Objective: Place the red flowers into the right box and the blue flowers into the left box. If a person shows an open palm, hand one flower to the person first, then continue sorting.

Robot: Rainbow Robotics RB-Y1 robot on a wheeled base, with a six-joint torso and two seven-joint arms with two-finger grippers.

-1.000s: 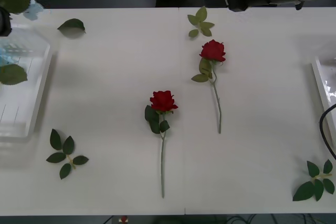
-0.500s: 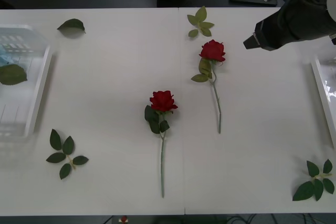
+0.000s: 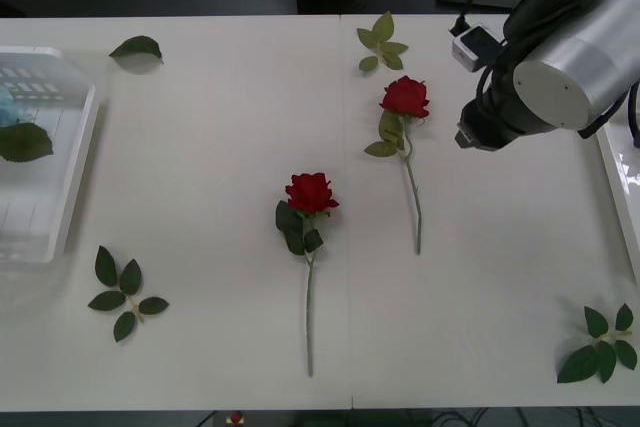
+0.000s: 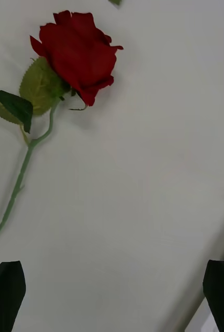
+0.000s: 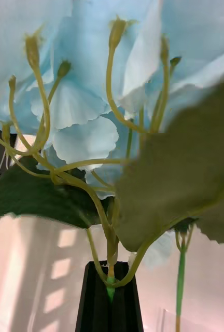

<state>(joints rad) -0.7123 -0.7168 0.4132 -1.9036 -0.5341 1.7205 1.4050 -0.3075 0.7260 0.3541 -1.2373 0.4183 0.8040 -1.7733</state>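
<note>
Right pincer (image 4: 112, 295), fingers apart, hangs over bare table beside a red rose (image 3: 405, 97); left pincer (image 5: 110, 301) clamps a blue flower's stem (image 5: 111, 254).

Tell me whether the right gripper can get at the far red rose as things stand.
Probably yes. The right gripper hangs open just beside the far red rose, with bare table between them. The other rose lies well clear.
</note>
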